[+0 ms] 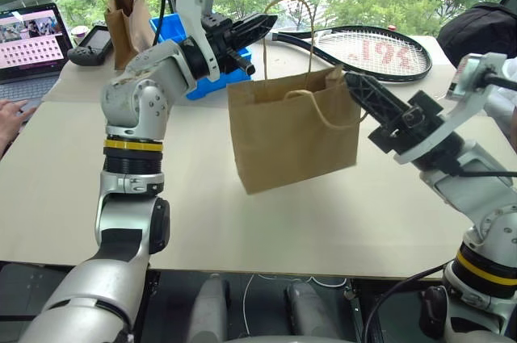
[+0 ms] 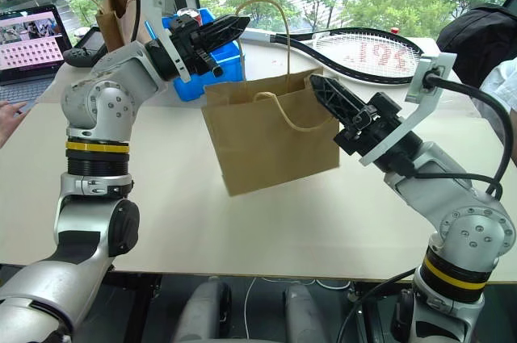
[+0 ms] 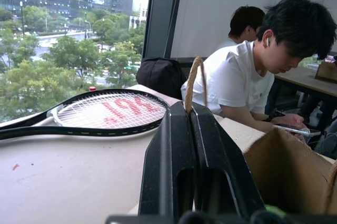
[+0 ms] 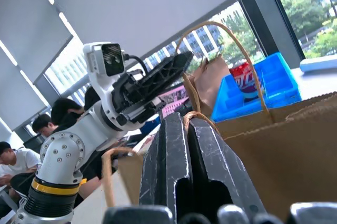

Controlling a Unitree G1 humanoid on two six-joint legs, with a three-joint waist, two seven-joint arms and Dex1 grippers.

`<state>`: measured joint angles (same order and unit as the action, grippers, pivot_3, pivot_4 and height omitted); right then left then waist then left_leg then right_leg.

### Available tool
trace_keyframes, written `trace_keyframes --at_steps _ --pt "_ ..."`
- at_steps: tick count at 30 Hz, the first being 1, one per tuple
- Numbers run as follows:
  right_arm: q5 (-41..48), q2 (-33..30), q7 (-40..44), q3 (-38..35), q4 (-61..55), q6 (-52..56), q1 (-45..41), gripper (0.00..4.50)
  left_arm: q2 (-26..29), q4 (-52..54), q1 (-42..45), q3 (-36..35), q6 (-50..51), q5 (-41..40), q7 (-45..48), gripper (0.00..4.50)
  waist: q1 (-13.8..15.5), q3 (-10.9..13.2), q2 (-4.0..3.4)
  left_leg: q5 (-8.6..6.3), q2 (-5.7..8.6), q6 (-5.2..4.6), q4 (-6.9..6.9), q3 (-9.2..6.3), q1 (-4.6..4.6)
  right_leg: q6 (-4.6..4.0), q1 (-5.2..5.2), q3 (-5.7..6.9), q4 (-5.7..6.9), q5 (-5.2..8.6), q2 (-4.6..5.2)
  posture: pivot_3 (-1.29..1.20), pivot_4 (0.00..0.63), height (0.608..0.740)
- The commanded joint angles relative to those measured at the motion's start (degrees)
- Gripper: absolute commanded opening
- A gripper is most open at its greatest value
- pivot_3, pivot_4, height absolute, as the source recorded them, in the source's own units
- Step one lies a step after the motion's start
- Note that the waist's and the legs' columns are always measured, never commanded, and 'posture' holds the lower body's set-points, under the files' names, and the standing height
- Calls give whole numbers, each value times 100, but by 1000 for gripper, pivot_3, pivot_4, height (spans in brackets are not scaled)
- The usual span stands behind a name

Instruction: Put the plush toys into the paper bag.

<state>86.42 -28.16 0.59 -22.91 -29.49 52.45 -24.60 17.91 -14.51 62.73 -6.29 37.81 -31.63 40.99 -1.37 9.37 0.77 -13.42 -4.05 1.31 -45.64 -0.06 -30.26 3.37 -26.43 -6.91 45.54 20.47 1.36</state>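
both pincers, left pincer (image 1: pixel 262 24) and right pincer (image 1: pixel 355 83), pinch the paper bag (image 1: pixel 295 129) by its handles above the worktop (image 1: pixel 242 214); whether the plush toys are inside cannot be told.

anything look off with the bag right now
The paper bag hangs tilted above the table, lifted by the left gripper and right gripper, each shut on a cord handle.

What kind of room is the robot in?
Probably an office or lab high up in a city building. People sit working at desks, a laptop lies open on the table, and big windows look down on treetops and towers.
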Motion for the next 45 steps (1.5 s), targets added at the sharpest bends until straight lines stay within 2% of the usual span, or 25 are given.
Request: trace_keyframes --at_steps 1,4,7,16,19,21,22,23,27,29,30,33,34,35,37,40,42,43,45 --pt "338 -176 -195 7 -86 -181 262 136 -124 319 -87 33 154 -130 -66 0 11 0 0 0 0 0 0 -1 0 0 0 0 1 0 0 0 150 663" --pt "441 -273 -282 107 -130 -205 427 136 -115 452 -205 123 309 -137 41 0 5 0 0 2 0 -3 0 -1 0 0 -1 -1 5 0 0 0 150 663" --pt "424 -358 -290 205 -163 -266 486 136 243 462 -330 388 328 48 513 0 -42 1 0 3 0 -6 0 -2 2 -1 -1 0 7 0 -2 0 150 663" --pt "279 -749 -217 179 18 -336 612 136 635 192 -191 360 418 31 902 0 -86 1 1 5 1 -8 3 -3 4 -1 0 0 6 0 -1 0 150 663" --pt "288 -858 -207 81 122 -378 662 0 658 232 -152 177 708 -256 1035 761 -78 2 1 5 2 -8 3 -2 3 -1 0 0 4 0 0 0 150 663" --pt "397 -957 -207 9 181 -376 699 0 705 194 -112 119 706 -252 1041 1480 -84 2 1 5 2 -8 3 -2 3 0 0 0 4 0 0 0 150 663" --pt "456 -1007 -206 -43 209 -387 717 649 752 176 -104 96 705 -247 1059 1856 -87 2 1 5 1 -9 3 -2 3 -1 -1 0 5 0 -1 0 150 663" --pt "492 -1068 -179 -97 232 -391 729 861 803 151 -100 79 697 -239 1088 2175 -88 2 1 5 1 -9 3 -3 3 -1 -1 0 5 0 -1 0 150 663" --pt "819 -1330 -48 -485 353 -485 703 2330 1098 -72 -74 -81 518 -190 1242 3665 -105 2 1 5 1 -9 4 -2 4 -1 -1 -1 6 0 -1 0 150 663" --pt "1100 -1457 -3 -774 441 -573 659 2853 1285 -266 -41 -213 406 -189 1367 4233 -109 3 1 5 1 -9 5 -2 6 -1 -1 -1 6 0 -1 0 150 663" --pt "1225 -1506 -13 -953 501 -657 631 3283 1386 -349 -46 -261 319 -182 1470 4500 -111 3 1 5 1 -9 5 -2 6 -1 -1 -1 7 0 -1 0 150 663" --pt "1456 -1645 -59 -1334 666 -839 649 4343 1558 -513 -130 -308 18 -148 1761 4500 -105 4 2 5 1 -9 6 -2 5 -1 -1 0 6 0 -1 0 150 663" --pt "1462 -1737 -17 -1488 721 -825 757 4458 1587 -535 -245 -311 -269 -90 1914 4500 -94 4 2 5 1 -9 6 -2 5 -1 0 0 5 0 0 0 150 663" --pt "1325 -1867 91 -1622 728 -752 938 4458 1604 -558 -368 -332 -535 -36 2019 4500 -76 4 2 5 1 -9 6 -2 5 -1 0 0 4 0 0 0 150 663" --pt "454 -2275 521 -1686 520 -506 1534 4458 1693 -509 -732 -294 -812 -6 2366 4500 -28 4 2 5 5 -9 6 -1 5 -1 3 1 2 1 5 0 150 663" --pt "-482 -2756 1334 -1395 -56 -309 2371 4458 1791 -283 -1325 -301 -693 -265 2943 4500 -14 3 1 8 6 -13 33 2 18 -5 10 -1 -23 -1 7 0 150 663" --pt "-806 -2768 1532 -1086 -405 -373 2637 4458 1932 90 -1788 -7 -958 -47 3310 4500 -48 7 8 17 6 -27 58 5 25 -9 12 -3 -35 -4 8 0 150 663" --pt "-966 -2721 1607 -885 -589 -429 2702 3948 1952 239 -1962 75 -987 -10 3399 4500 -61 9 11 24 4 -38 67 3 25 -14 10 0 -37 -6 6 0 150 663" --pt "-1382 -2596 1613 -285 -956 -533 2622 3374 1898 406 -2180 107 -986 -45 3424 4500 -73 11 15 30 4 -45 71 2 26 -16 11 2 -38 -8 6 0 150 663"
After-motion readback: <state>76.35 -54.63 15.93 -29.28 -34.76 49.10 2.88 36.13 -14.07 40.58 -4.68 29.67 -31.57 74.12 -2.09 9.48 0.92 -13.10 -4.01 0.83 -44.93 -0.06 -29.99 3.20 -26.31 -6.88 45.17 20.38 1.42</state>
